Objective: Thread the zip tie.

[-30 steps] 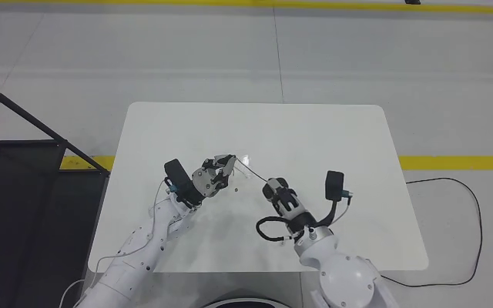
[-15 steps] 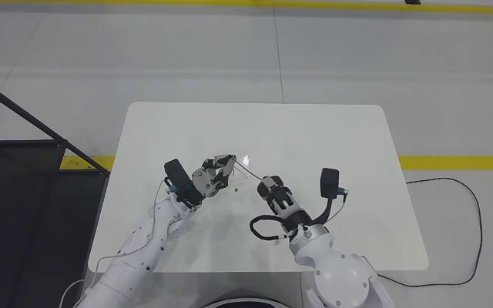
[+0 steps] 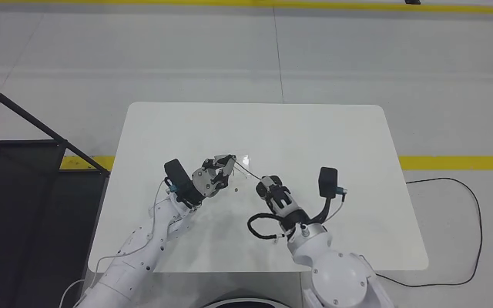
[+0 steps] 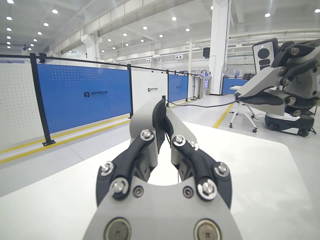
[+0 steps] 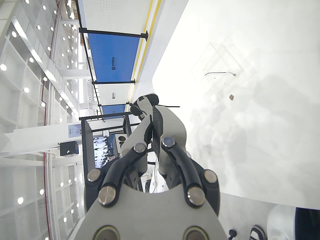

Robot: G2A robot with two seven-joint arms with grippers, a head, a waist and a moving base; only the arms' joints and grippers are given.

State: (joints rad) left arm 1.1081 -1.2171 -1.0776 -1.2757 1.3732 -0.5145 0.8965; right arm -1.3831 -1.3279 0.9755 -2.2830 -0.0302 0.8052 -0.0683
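Zip tie between left hand, right hand

A dark logo with a short word stands on the blue perforated fence panel, and a dark one on the white panel beside it.
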